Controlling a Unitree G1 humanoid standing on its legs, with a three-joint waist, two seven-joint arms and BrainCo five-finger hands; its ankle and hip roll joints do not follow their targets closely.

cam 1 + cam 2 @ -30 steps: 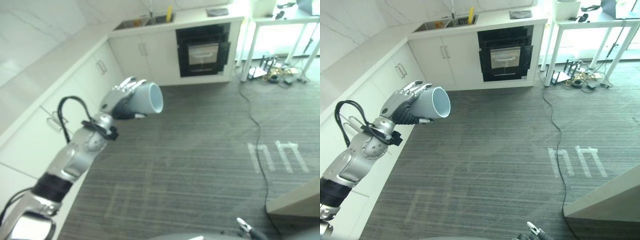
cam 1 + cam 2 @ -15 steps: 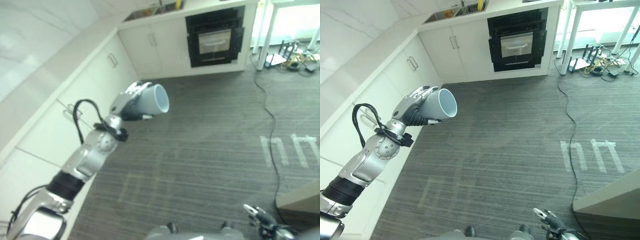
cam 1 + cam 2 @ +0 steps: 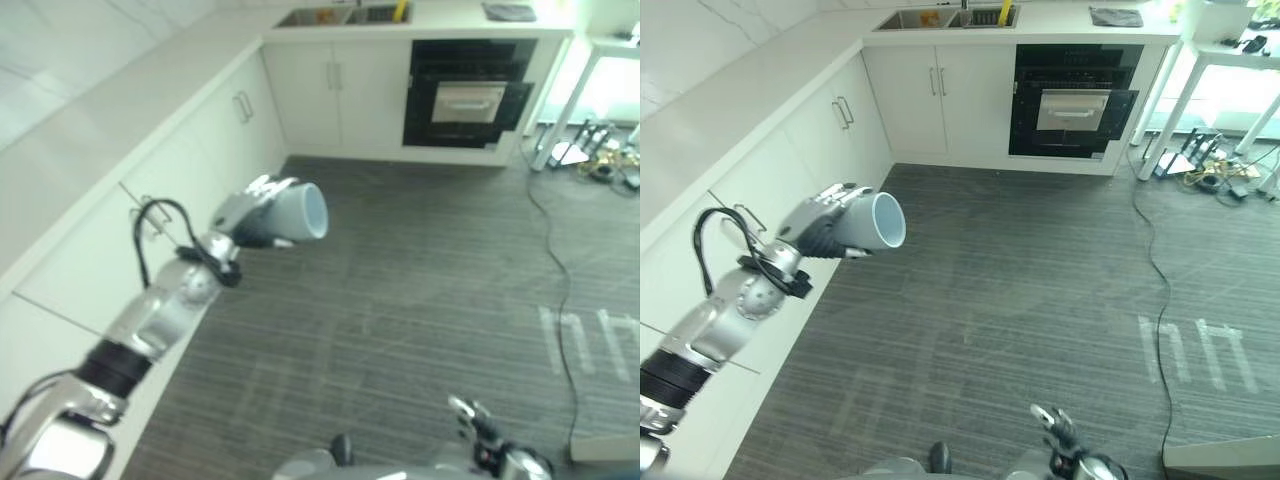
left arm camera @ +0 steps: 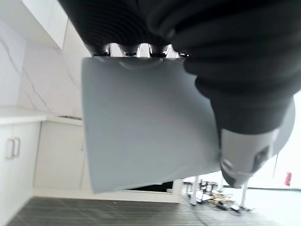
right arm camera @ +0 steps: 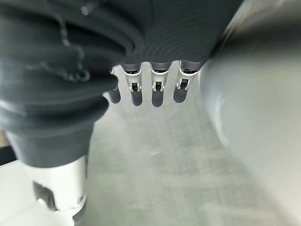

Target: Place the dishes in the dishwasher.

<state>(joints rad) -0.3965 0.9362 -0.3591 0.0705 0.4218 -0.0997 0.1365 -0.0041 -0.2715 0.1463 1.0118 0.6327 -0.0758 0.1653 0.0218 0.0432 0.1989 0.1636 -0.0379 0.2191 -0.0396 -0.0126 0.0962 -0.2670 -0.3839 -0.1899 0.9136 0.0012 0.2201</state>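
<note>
My left hand point(image 3: 245, 210) is held out at mid height over the grey floor, its fingers curled round a pale blue-grey cup point(image 3: 297, 212) lying on its side with the mouth facing right. In the left wrist view the cup point(image 4: 141, 132) sits under the fingers with the thumb point(image 4: 244, 155) against its side. A black built-in appliance point(image 3: 1070, 100) stands in the back cabinet run, its door slightly ajar. My right hand point(image 3: 1052, 422) hangs low at the bottom edge, its fingers point(image 5: 157, 87) straight and holding nothing.
White cabinets point(image 3: 170, 170) and a counter run along the left wall next to the left arm. A sink point(image 3: 940, 17) sits at the back corner. A white table point(image 3: 1230, 60) with cables and gear under it stands at the back right. The striped floor point(image 3: 420, 290) is open.
The camera has swung, so the back cabinets and black appliance sit further right. The left hand still holds the cup out the same way. The right hand shows a little further left.
</note>
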